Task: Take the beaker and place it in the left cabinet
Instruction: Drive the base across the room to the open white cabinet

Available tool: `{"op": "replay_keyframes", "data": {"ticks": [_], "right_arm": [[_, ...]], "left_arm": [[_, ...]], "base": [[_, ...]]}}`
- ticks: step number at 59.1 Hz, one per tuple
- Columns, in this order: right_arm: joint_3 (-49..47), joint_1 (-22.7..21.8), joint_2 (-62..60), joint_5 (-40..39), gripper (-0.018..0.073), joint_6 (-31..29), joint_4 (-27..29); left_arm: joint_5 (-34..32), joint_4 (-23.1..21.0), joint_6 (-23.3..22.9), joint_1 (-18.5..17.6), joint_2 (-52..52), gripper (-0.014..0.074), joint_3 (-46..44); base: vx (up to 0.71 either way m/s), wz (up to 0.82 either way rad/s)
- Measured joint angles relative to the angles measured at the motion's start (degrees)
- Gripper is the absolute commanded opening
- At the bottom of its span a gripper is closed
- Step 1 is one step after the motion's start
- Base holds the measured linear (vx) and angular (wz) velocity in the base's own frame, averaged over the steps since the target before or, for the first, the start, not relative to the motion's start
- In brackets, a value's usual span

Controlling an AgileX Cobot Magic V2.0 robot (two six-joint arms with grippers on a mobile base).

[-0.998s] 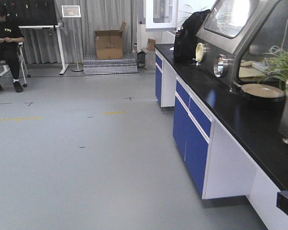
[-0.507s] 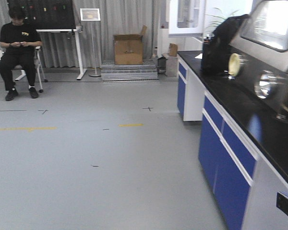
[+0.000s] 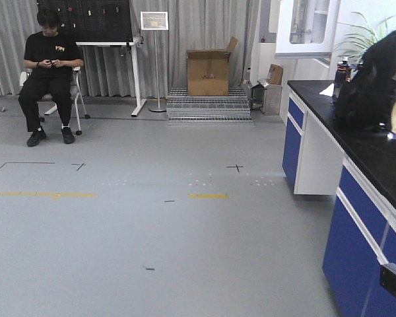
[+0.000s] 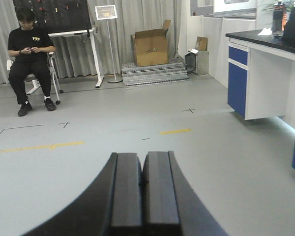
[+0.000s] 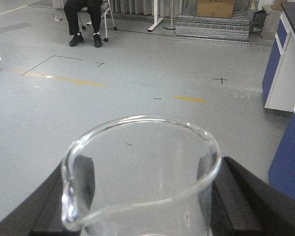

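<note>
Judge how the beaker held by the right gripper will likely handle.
The beaker looks like thin clear glass, so probably fragile and light. Its smooth wall likely slips easily in the right gripper. It appears empty, so nothing should slosh.

Left tool [image 4: 142,194]: matte black throughout. Two flat-topped, rectangular fingers [image 4: 125,191] with a thin seam running between them; smooth black flanks sweep outward and down on either side. Right tool [image 5: 142,191]: same matte black, with broad, angular fingers [image 5: 238,196] widening toward the base.
</note>
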Motion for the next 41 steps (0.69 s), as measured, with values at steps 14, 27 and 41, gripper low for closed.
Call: {"op": "replay_keyframes", "data": {"ticks": [14,27,41], "right_arm": [[0.0,0.0,0.0,0.05,-0.0003,0.0,0.0],[0.0,0.0,0.0,0.05,-0.0003,0.0,0.0],[0.0,0.0,0.0,0.05,-0.0003,0.0,0.0]], "left_arm": [[0.0,0.0,0.0,0.0,0.0,-0.0008,0.0],[0.0,0.0,0.0,0.0,0.0,-0.0008,0.0],[0.0,0.0,0.0,0.0,0.0,-0.0008,0.0]], "base": [[0.7,0.01],[0.69,0.05],[0.69,0.15]]}}
